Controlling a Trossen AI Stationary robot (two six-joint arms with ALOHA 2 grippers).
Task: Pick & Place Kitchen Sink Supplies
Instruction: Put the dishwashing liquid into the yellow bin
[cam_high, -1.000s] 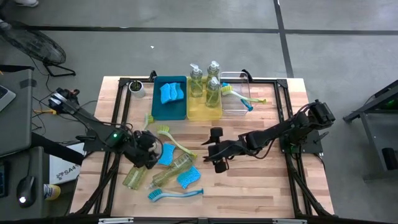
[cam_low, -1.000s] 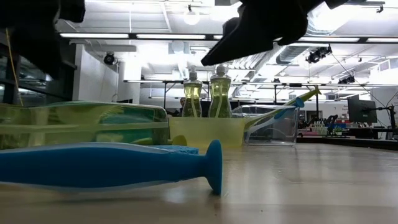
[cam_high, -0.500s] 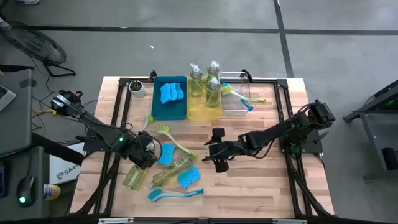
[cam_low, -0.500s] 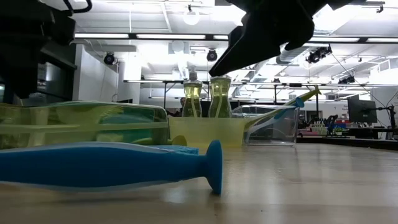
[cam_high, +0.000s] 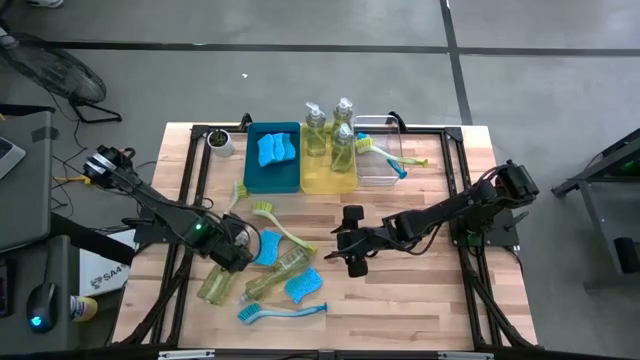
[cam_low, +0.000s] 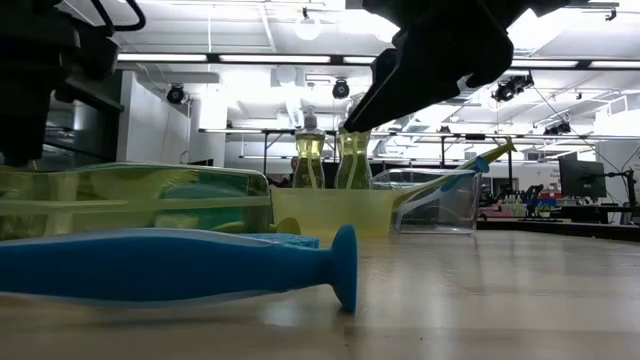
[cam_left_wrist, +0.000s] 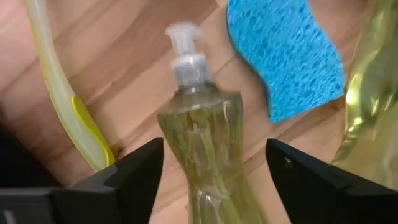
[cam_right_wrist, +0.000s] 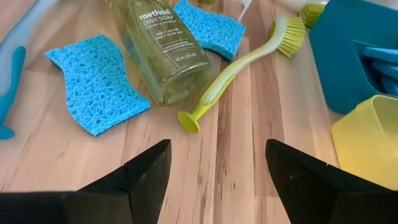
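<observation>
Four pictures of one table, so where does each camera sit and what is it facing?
High view: above the table, looking straight down on both arms and the blue bin.
Low view: at table-top height, looking across the blue brush into the room; dark arm parts overhead.
Left wrist view: on the left arm, facing a lying soap bottle between its open fingers.
Right wrist view: on the right arm, its fingers open, facing the yellow-green brush.
Shared: that brush also shows from above.

- Five clear soap bottles: three upright in the yellow bin (cam_high: 305, 180), two lying on the table.
- Four blue sponges: two in the blue bin (cam_high: 253, 176), two loose.
- Five dish brushes.
- One small white cup (cam_high: 218, 141).
</observation>
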